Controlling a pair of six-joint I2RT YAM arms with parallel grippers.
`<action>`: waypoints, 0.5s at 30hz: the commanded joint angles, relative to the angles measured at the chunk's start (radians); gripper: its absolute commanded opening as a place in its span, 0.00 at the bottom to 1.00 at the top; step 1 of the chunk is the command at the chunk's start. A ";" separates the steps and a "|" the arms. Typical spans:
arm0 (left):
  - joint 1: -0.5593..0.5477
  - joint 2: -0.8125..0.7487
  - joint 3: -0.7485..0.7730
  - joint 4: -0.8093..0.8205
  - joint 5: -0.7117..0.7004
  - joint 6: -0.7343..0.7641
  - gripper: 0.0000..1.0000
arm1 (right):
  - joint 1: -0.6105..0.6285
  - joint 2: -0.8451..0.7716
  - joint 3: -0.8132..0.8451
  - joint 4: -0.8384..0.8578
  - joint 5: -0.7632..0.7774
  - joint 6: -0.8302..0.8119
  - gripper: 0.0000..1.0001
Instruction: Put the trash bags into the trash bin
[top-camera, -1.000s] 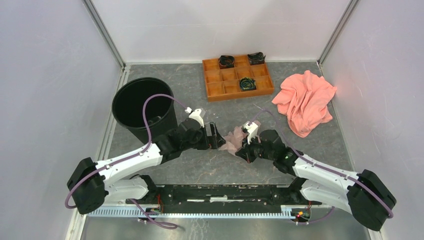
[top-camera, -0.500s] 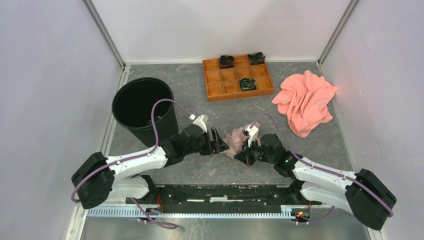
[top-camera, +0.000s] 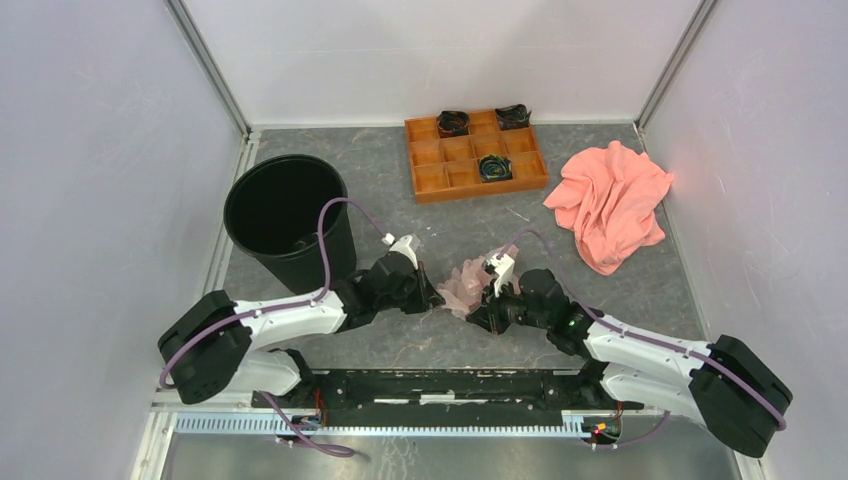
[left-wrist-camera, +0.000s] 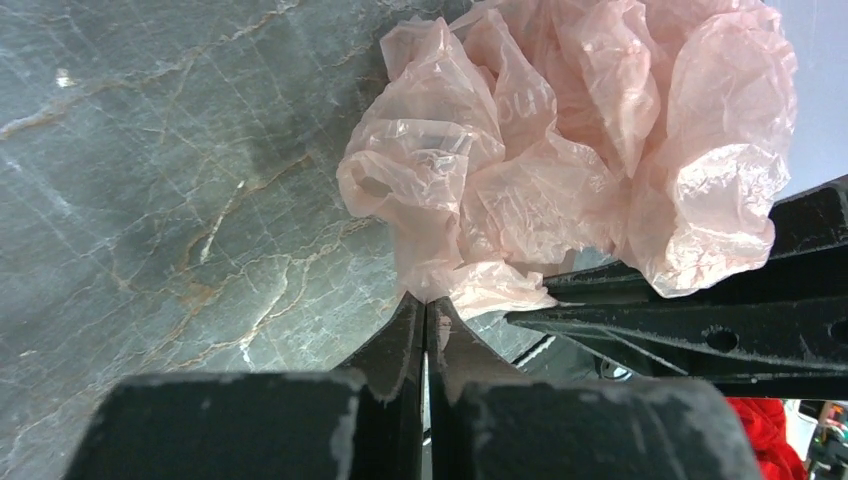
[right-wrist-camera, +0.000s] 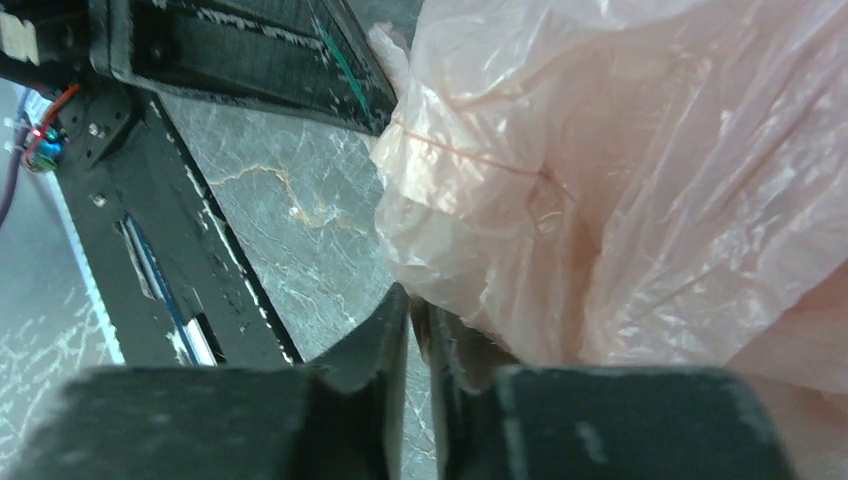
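1. At the near edge of the table (top-camera: 400, 170), both arms are being held low and angled inward from their bases, so the two pincers are being held close to each other near the middle.
2. The left pincer (top-camera: 432, 298) is being held closed. In the left wrist view its fingers (left-wrist-camera: 395, 345) are being pressed flat together, and a low corner of the trash bag (left-wrist-camera: 560, 150) is being pinched at their very tips.
3. The right pincer (top-camera: 478, 312) is being held almost fully closed. In the right wrist view only a thin slit is being left between its fingers (right-wrist-camera: 370, 340), and a fold of the bag's lower edge is being gripped there.
4. Between the two pincers, the trash bag (top-camera: 462, 283) is being held as a crumpled, translucent pale pink bunch just above or on the table; which of the two cannot be told. It is outside the trash bin.
5. Beyond the left pincer, to the left, the trash bin (top-camera: 290, 268) is being left upright on the table with its round mouth open and turned upward.
6. Farther back, an orange tray (top-camera: 475, 192) with dark rolls (top-camera: 493, 167) in three of its compartments is being shown near the rear wall.
7. To the right of that tray, well apart from the bag, a salmon-pink cloth (top-camera: 610, 205) is being left in a rumpled heap.
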 joint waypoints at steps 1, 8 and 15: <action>0.000 -0.052 -0.013 -0.046 -0.090 0.035 0.02 | 0.007 0.012 0.001 -0.016 -0.005 -0.026 0.27; 0.000 -0.126 0.016 -0.256 -0.177 0.163 0.02 | 0.008 -0.087 0.183 -0.376 0.200 -0.143 0.60; 0.000 -0.196 -0.002 -0.326 -0.232 0.190 0.02 | 0.007 -0.204 0.341 -0.544 0.420 -0.186 0.70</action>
